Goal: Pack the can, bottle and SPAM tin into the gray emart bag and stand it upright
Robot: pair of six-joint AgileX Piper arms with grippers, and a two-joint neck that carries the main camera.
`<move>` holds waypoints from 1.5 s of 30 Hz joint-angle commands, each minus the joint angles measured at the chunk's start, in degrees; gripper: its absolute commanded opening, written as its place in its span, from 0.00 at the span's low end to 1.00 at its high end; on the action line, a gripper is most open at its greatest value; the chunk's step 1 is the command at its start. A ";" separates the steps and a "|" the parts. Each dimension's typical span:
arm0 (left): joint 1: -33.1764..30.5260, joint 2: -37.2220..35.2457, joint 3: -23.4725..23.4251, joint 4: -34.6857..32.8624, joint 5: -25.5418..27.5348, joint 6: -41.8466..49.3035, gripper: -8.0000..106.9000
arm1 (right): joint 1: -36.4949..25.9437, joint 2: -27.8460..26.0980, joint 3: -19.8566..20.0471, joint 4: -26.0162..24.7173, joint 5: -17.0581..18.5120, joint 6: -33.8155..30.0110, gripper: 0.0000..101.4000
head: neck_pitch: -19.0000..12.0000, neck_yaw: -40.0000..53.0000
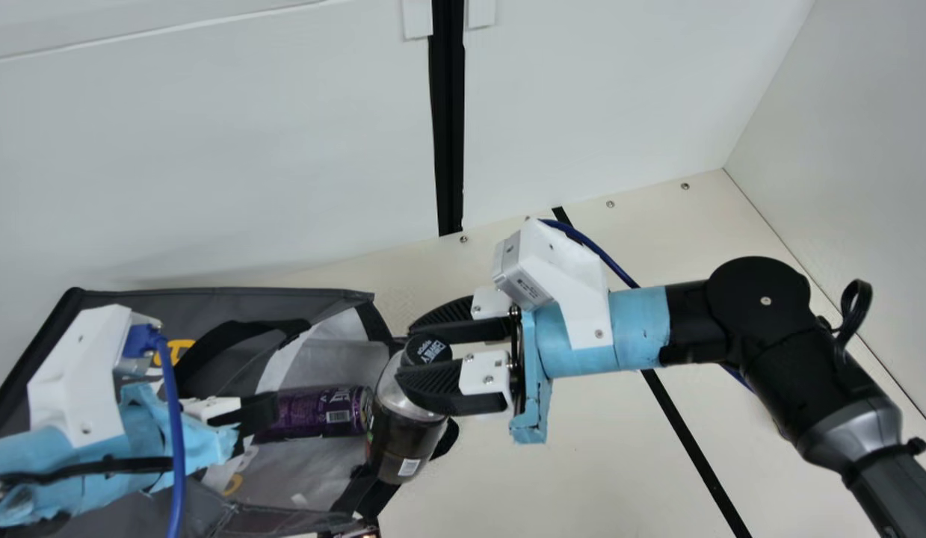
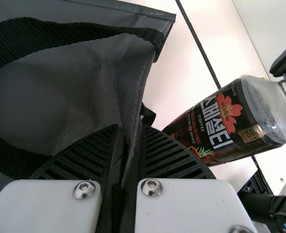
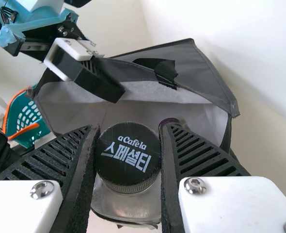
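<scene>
Left gripper (image 1: 265, 413): clamped on bag (image 1: 283, 299) edge
Right gripper (image 1: 412, 351): I hold bottle (image 1: 403, 448) by bag mouth
Can (image 1: 324, 415): inside bag

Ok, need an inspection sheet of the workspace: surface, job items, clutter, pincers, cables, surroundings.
Surface: cream table, black stripe.
Bag: gray, mouth open.
Can: purple, lying inside the bag.
Bottle: dark, tilted, at the bag's mouth.
Clutter: teal basket, orange handle.
Left pincer: shut on the bag's edge.
Right pincer: shut on the bottle's black cap.
Cables: blue cable hanging across left arm; another on right arm.
Surroundings: white walls, black upright strip.
</scene>
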 commanded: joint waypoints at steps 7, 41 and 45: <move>0.00 0.00 0.00 0.00 0.00 0.00 0.00 | 0.38 2.70 -0.59 1.62 0.12 -1.80 0.00 | -1.30 -0.05; 0.00 0.00 0.00 0.00 0.00 0.00 0.00 | 8.22 10.50 1.88 10.18 -3.82 -8.98 0.00 | -1.30 -0.05; 0.00 0.00 0.00 0.00 0.00 0.00 0.00 | 9.91 11.55 2.14 11.55 -5.17 -9.92 0.00 | -1.30 -0.05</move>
